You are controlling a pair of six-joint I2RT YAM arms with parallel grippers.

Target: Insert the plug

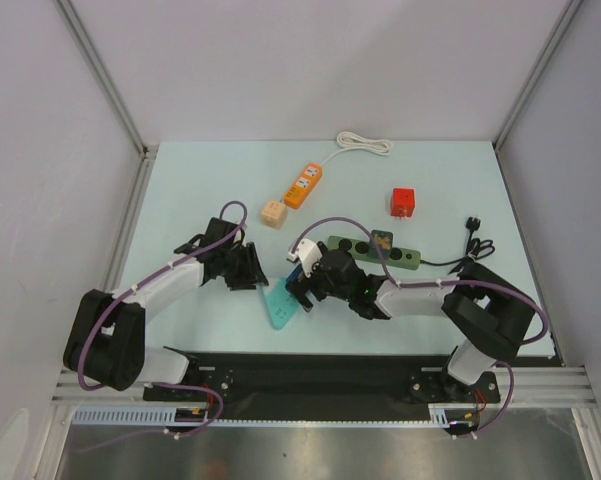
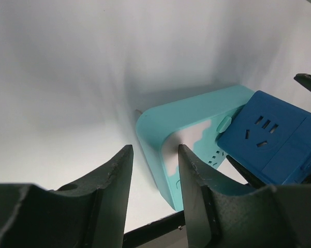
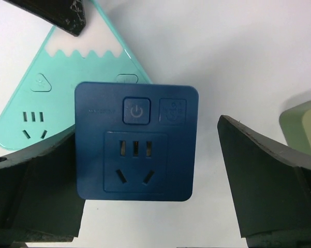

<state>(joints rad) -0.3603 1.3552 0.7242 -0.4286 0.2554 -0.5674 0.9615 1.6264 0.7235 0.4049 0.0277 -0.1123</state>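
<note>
Blue plug (image 3: 136, 139) is sitting flat on top of the teal socket (image 3: 26, 98), just in front of the arms, so I'd call this pretty far along. From the right wrist it looks square on the socket's face. From the left wrist its body looks a bit raised and tilted, and I honestly can't tell if the pins are all the way home. What's probably left is a final push down, or just letting go and backing off.

Right gripper (image 3: 147, 134) is spread wide around the plug. One finger (image 3: 36, 181) is right up against its side, the other stands well clear, so it isn't clamping it. Left gripper (image 2: 154, 152) is at the socket's far corner with only a narrow gap between the fingers and the socket's corner in that gap. It looks like it's there to brace the socket.

The table (image 1: 180, 200) is a pale mint sheet, smooth and matte. Further back are a green strip (image 1: 370, 250), an orange strip (image 1: 303, 186) with a white cable (image 1: 365, 143), a beige cube (image 1: 272, 213) and a red cube (image 1: 403, 201). Plain light walls (image 1: 300, 60) in a metal frame box it in.
</note>
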